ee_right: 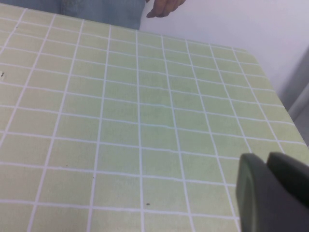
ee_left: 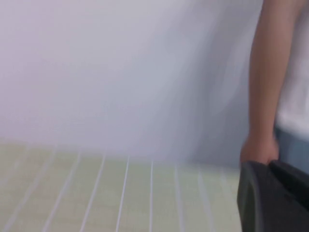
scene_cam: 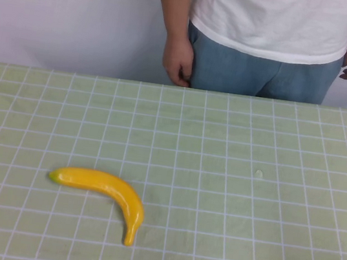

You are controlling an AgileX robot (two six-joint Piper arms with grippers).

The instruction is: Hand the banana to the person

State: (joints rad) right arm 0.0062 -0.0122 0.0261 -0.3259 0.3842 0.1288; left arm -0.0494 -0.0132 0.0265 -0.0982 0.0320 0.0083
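The banana (scene_cam: 103,188) lies on the green checked tablecloth (scene_cam: 255,149) at the near left, its greenish tip to the left and its stem toward the near edge. The person (scene_cam: 275,21) stands behind the far edge of the table, in a white T-shirt and jeans, both hands hanging down. Neither gripper shows in the high view. My left gripper (ee_left: 269,167) is shut and empty, held high over the cloth, with the person's forearm (ee_left: 268,72) beyond it. My right gripper (ee_right: 267,162) is shut and empty above the cloth. The banana shows in neither wrist view.
A plain white wall (scene_cam: 67,9) rises behind the table. The person's hands (scene_cam: 179,59) hang just past the far edge. A small speck (scene_cam: 258,173) marks the cloth right of centre. The table's right edge (ee_right: 270,82) shows in the right wrist view.
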